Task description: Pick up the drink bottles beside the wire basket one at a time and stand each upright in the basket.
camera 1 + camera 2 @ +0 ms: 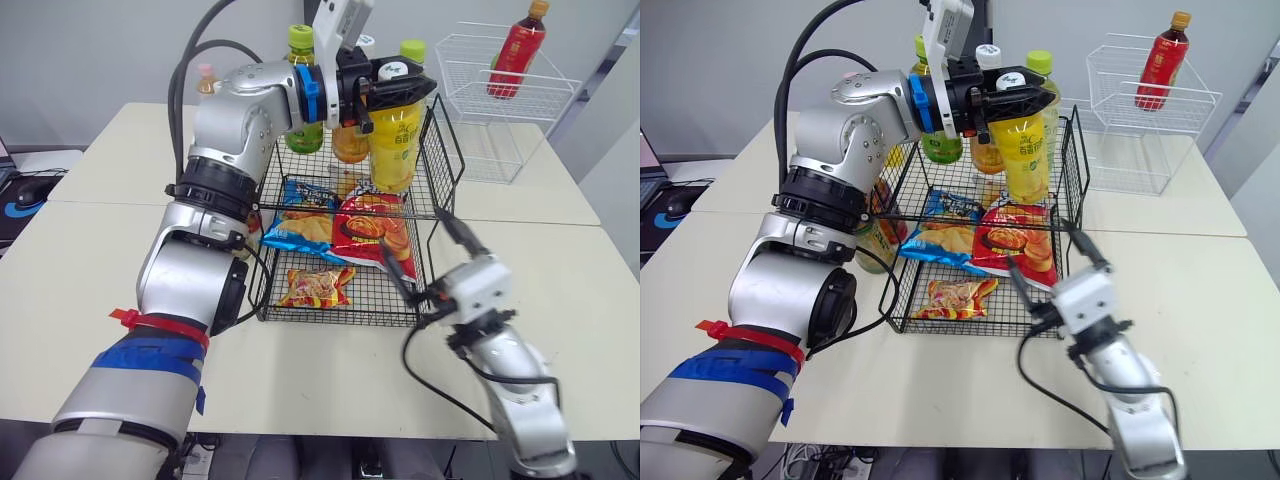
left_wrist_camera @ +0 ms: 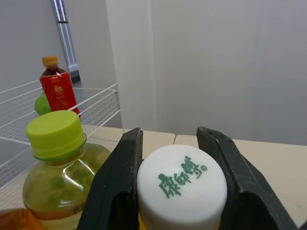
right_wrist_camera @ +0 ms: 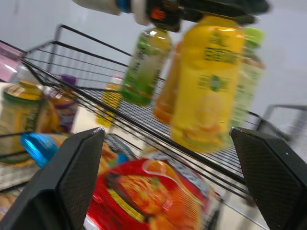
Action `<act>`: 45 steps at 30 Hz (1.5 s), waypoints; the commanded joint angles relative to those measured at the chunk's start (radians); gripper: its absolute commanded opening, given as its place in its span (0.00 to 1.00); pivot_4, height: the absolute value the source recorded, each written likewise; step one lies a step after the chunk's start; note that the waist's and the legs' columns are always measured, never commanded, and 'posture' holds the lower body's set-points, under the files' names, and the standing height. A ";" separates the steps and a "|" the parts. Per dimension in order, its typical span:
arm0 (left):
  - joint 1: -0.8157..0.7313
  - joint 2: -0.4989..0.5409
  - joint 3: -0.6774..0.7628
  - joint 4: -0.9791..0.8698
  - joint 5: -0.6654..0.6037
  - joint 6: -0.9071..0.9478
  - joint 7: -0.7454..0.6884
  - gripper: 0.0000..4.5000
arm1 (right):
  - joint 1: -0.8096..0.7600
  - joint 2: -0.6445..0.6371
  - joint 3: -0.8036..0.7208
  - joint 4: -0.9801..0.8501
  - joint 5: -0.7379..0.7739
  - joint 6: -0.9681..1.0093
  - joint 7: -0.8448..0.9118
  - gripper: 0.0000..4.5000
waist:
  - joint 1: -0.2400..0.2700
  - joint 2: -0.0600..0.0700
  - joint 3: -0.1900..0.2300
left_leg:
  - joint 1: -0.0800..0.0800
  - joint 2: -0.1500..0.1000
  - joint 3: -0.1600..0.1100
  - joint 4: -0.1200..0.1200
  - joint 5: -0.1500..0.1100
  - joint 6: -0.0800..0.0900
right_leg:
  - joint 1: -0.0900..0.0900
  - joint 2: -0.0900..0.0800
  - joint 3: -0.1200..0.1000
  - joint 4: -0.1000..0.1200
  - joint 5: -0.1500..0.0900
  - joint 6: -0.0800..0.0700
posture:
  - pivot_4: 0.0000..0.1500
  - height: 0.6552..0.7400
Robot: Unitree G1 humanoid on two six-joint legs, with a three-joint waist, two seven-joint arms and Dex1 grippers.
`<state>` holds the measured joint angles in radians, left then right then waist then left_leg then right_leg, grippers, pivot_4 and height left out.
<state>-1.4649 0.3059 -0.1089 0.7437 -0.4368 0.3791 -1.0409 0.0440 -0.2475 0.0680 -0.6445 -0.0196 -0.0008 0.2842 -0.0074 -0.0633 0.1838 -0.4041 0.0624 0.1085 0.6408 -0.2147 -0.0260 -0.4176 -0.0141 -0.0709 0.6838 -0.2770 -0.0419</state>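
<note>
one yellow bottle [image 1: 396,145], left gripper [image 1: 402,88] clenched on its cap [image 2: 160,208], whose green lettering [image 2: 183,184] the wrist view reveals.

Cream tables [image 1: 90,250] pushed edge to edge fill the middle of the frame, their seam running across; a plain pale grey wall [image 1: 90,50] closes the top; at far left a dark mouse [image 1: 35,188] rests on a blue pad [image 1: 12,208] (partly cropped); grey floor [image 1: 612,190] shows at right; the light is even and soft.
</note>
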 commanded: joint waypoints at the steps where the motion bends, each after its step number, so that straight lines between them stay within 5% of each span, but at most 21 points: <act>1: -0.057 -0.023 0.045 0.000 0.017 -0.054 -0.015 0.31 | 0.008 -0.008 -0.047 -0.060 0.052 -0.048 0.009 1.00 | -0.002 0.000 0.000 | 0.000 0.000 0.000 0.000 0.000 0.000 | 0.000 0.000 0.000 0.000 0.000 0.000 | 1.00 1.00; 3: -0.057 -0.030 0.053 0.007 0.025 -0.055 -0.021 0.31 | 0.009 -0.012 -0.046 -0.062 0.051 -0.046 0.010 1.00 | -0.003 0.000 0.000 | 0.002 0.000 0.000 0.000 0.000 0.000 | 0.000 0.001 0.001 0.003 0.000 0.000 | 1.00 1.00; 13: -0.062 -0.025 0.108 -0.009 0.029 -0.037 -0.042 0.99 | -0.062 -0.009 -0.005 -0.068 0.039 0.016 0.009 1.00 | -0.010 0.000 0.000 | 0.003 0.000 0.000 0.003 0.000 0.000 | 0.001 0.001 0.002 0.007 0.000 0.000 | 1.00 1.00; 22: 0.038 0.093 0.216 -0.292 -0.083 0.166 -0.017 0.99 | -0.167 -0.033 0.003 -0.060 0.114 0.090 0.075 1.00 | -0.026 0.001 0.000 | 0.004 0.000 0.001 0.004 0.000 0.000 | 0.000 0.001 0.003 0.010 0.000 -0.001 | 1.00 1.00; 31: 0.369 0.276 0.383 -0.742 -0.197 0.413 0.198 0.99 | -0.318 -0.085 0.023 0.021 0.277 0.149 0.237 1.00 | -0.023 0.001 0.000 | 0.007 0.001 0.000 0.005 0.001 -0.001 | 0.002 0.001 0.003 0.014 0.000 -0.001 | 1.00 1.00; 38: 0.698 0.435 0.651 -1.073 -0.295 0.585 0.395 0.99 | -0.413 -0.135 0.040 0.182 0.395 0.149 0.429 1.00 | -0.025 0.001 0.000 | 0.007 0.001 0.001 0.004 0.001 -0.001 | 0.002 0.000 0.004 0.013 0.000 -0.001 | 1.00 1.00; 45: 1.218 0.500 0.952 -1.318 -0.355 0.664 0.379 0.99 | -0.469 -0.133 0.083 0.318 0.421 0.077 0.594 1.00 | -0.022 0.001 -0.001 | 0.010 0.001 0.000 0.003 -0.001 0.001 | 0.004 -0.001 0.003 0.013 0.000 -0.001 | 1.00 1.00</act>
<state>-0.2783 0.8030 0.7786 -0.5094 -0.7751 1.0455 -0.6478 -0.4125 -0.3822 0.1570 -0.3222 0.3774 0.1111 0.8529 -0.0292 -0.0625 0.1831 -0.3946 0.0640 0.1086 0.6443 -0.2156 -0.0242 -0.4131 -0.0147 -0.0687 0.6970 -0.2775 -0.0429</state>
